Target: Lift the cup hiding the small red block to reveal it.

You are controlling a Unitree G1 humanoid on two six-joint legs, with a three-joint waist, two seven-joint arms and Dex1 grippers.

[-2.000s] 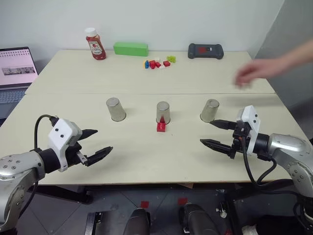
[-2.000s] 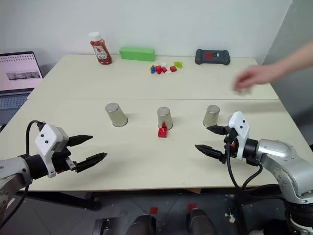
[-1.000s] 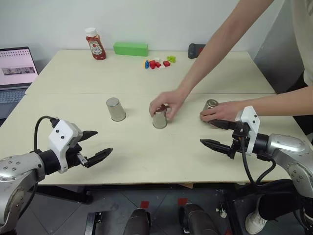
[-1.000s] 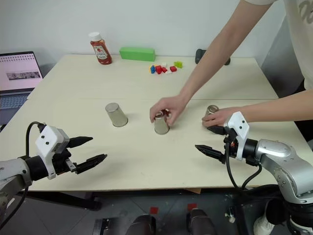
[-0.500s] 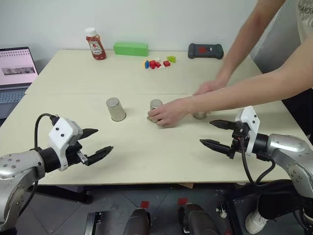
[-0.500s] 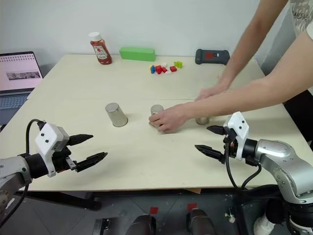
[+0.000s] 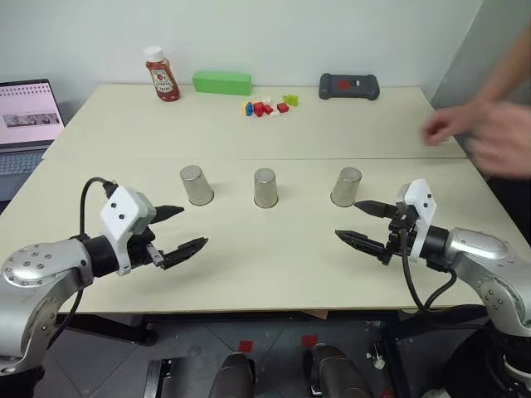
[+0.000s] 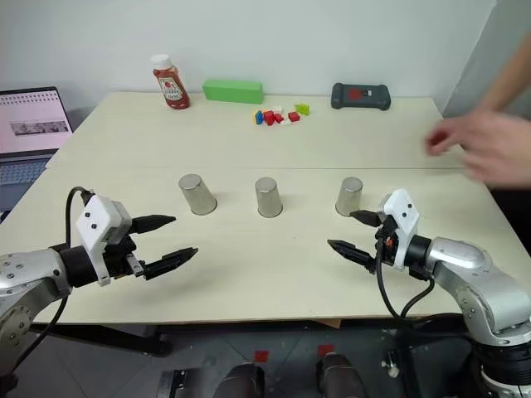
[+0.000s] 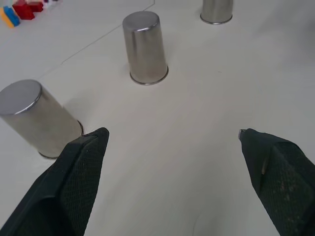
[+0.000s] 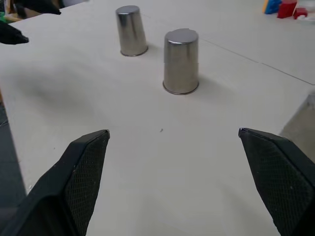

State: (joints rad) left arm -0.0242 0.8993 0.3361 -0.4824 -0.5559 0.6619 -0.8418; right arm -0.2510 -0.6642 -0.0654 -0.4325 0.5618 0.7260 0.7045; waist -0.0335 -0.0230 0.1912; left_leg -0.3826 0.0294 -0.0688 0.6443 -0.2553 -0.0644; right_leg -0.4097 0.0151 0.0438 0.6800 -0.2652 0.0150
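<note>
Cups: three alike, silver-grey, in a row across the middle of the table — left cup, middle cup, right cup; well apart, evenly spaced.
Orientation: all upside down, rims on the tabletop, closed bases up; long axes upright, tapering toward the top; no tilt visible.
Reason for the pose: mouth-down so each could cover something small; identical look gives no clue from outside.
Small red block: hidden, presumably under one of the three; which one cannot be told from these views.
Left gripper: near left of the table, fingers spread wide, nothing between them, pointing toward the row; closest to the left cup, clear of it.
Right gripper: near right, fingers spread wide and empty, pointing toward the row; near the right cup, not touching.
Reason for the hold: both claws low and level in front of the cups, apparently ready for a side grasp on whichever cup is chosen.
Person's hand: blurred at the far right edge, above the table, away from the cups.
Far edge: ketchup bottle, green box, black device, and a small cluster of coloured bricks, none in play.
Left edge: open laptop beside the table.
Stage: no cup lifted yet; choice of cup apparently the open question.
</note>
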